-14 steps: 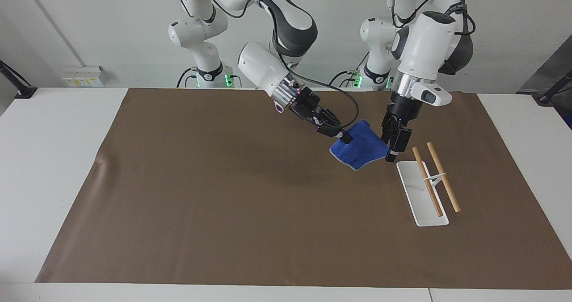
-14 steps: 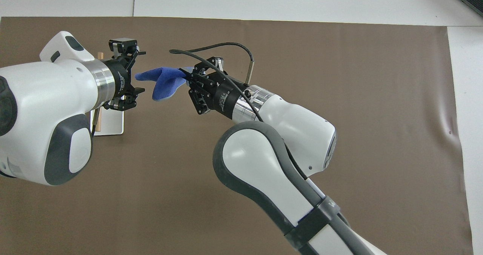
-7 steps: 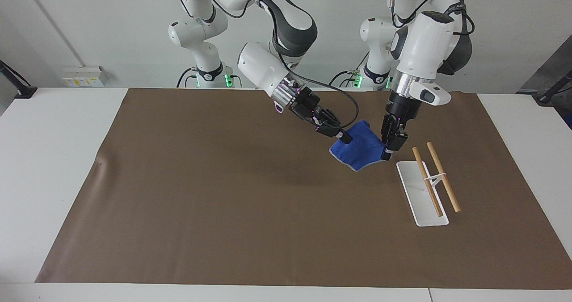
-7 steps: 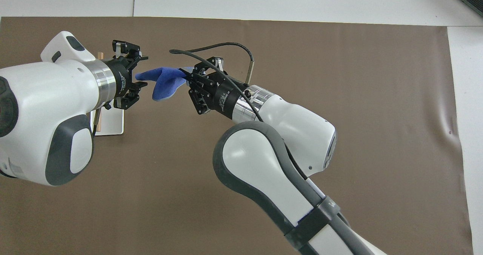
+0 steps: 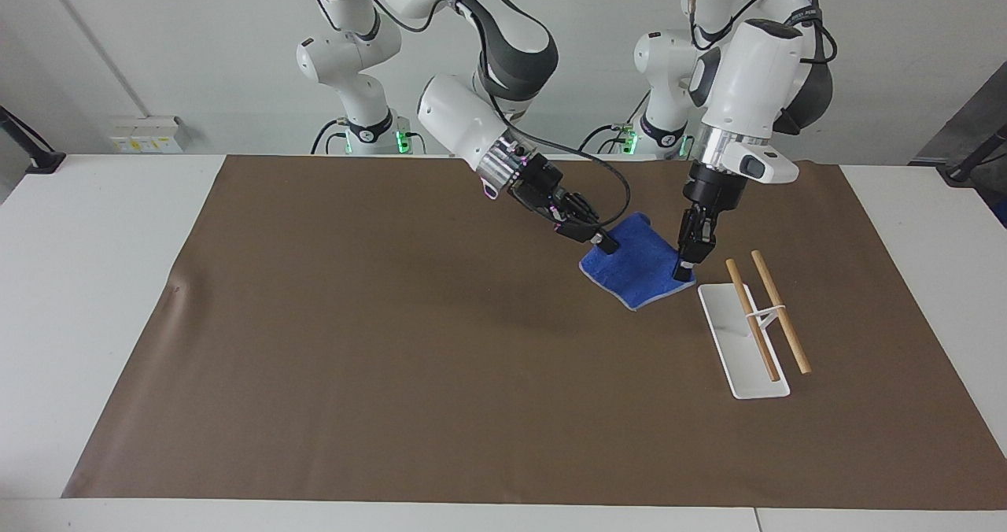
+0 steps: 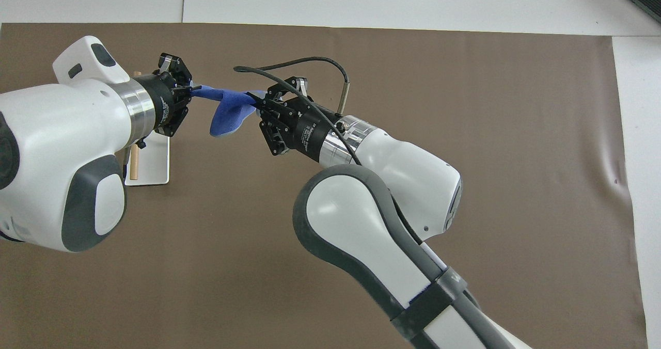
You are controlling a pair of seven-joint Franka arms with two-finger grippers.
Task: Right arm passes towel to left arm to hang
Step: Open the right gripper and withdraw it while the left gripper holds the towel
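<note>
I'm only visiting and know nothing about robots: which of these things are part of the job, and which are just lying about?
Part of the job:
- towel, held up between both arms
- right tool, shut on one corner
- left tool, shut on another corner
- rack with two wooden bars, presumably for hanging

Lying about:
- brown mat
- wall socket box

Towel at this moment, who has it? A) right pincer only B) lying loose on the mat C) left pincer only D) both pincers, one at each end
D. The towel hangs in the air over the brown mat, the right pincer shut on one corner and the left pincer shut on the other end, beside the wooden rack.
</note>
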